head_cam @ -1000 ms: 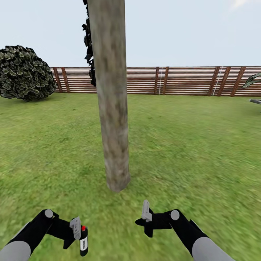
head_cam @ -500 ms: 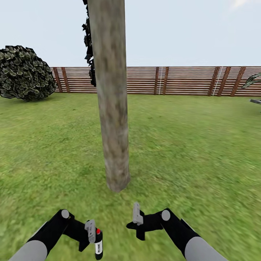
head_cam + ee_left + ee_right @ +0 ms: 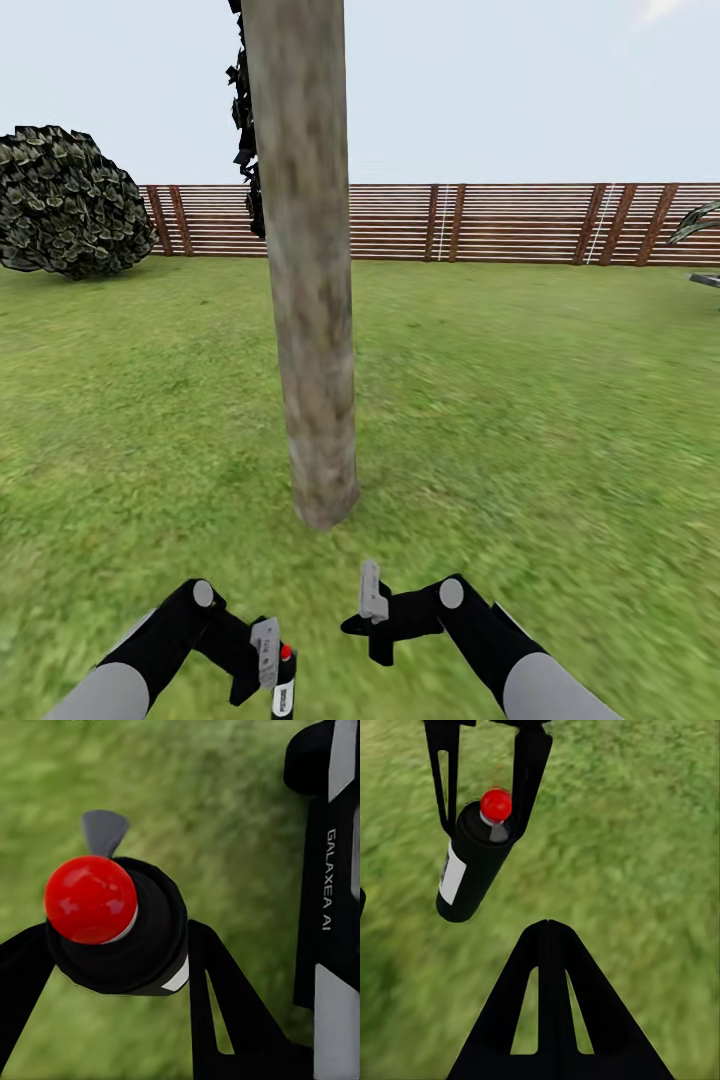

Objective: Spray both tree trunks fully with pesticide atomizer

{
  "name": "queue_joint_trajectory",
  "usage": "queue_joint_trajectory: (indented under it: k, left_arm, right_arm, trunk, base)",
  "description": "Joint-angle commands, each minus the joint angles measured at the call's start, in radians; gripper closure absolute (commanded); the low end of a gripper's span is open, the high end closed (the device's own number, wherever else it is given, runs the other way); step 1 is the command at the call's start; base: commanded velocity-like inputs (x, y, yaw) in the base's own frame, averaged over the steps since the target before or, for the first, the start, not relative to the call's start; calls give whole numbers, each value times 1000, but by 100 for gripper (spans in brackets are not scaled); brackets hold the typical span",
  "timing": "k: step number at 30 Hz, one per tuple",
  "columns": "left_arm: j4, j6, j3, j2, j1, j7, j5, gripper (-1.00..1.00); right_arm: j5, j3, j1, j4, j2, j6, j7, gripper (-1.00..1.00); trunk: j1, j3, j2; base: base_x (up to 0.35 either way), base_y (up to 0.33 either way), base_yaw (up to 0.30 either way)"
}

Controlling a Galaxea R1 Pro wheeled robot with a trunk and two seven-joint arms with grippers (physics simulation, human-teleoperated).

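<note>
Left gripper (image 3: 272, 668) at lower left of the head view, clamped on the atomizer (image 3: 283, 683) — dark bottle, red top, white label, held above the grass (image 3: 520, 420). Right gripper (image 3: 375, 620) low at centre, near the bottle; fingers together, gripping nothing. Tree trunk (image 3: 310, 300) rising centre-left, just beyond both grippers. Fence (image 3: 500, 222) across the back; bush (image 3: 62, 202) upper left.

A round dark-green bush (image 3: 62, 203) stands at the far left of the lawn, just before the fence line (a pale, hazy sky (image 3: 500, 90) above it).
</note>
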Motion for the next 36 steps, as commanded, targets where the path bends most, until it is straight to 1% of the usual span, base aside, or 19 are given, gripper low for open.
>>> queue_joint_trajectory:
  k: [1, 4, 5, 7, 10, 13, 14, 25, 36]
  left_arm:
    - [-1, -6, -5, -3, 0, 0, -3, 100]
    - [-3, -6, -8, -20, 0, 4, -5, 100]
    - [-25, -6, -7, -25, 2, 15, -5, 100]
    - [-53, -5, -7, -28, 6, 27, -4, 100]
    - [-69, -4, -7, -39, 7, 31, -4, 100]
    - [-72, -4, -8, -49, 7, 32, -4, 100]
    - [-73, -4, -8, -61, 7, 32, -4, 100]
    - [-72, -5, -10, -94, 3, 32, -3, 100]
    - [-72, -5, -10, -100, 1, 32, -3, 100]
  right_arm:
    - [8, -1, 0, -1, 1, -5, 1, 100]
    - [8, -1, 0, -1, 3, -5, 1, 100]
    - [8, -1, 0, -1, 3, -5, 1, 100]
    - [8, -1, 0, -1, 3, -5, 1, 100]
    - [8, -1, 0, -1, 3, -5, 1, 100]
    - [8, -1, 0, -1, 3, -5, 1, 100]
    - [8, -1, 0, -1, 3, -5, 1, 100]
    - [10, -1, 0, -1, 3, -5, 1, 100]
    - [10, -1, 0, -1, 3, -5, 1, 100]
  trunk:
    - [0, -1, 0]
    - [0, -1, 0]
    - [0, -1, 0]
    - [0, -1, 0]
    - [0, -1, 0]
    - [0, -1, 0]
    - [0, -1, 0]
    - [0, -1, 0]
    - [0, -1, 0]
  base:
    - [0, 0, 0]
    - [0, 0, 0]
    - [0, 0, 0]
    - [0, 0, 0]
    - [0, 0, 0]
    - [0, 0, 0]
    - [0, 0, 0]
    - [0, 0, 0]
    - [0, 0, 0]
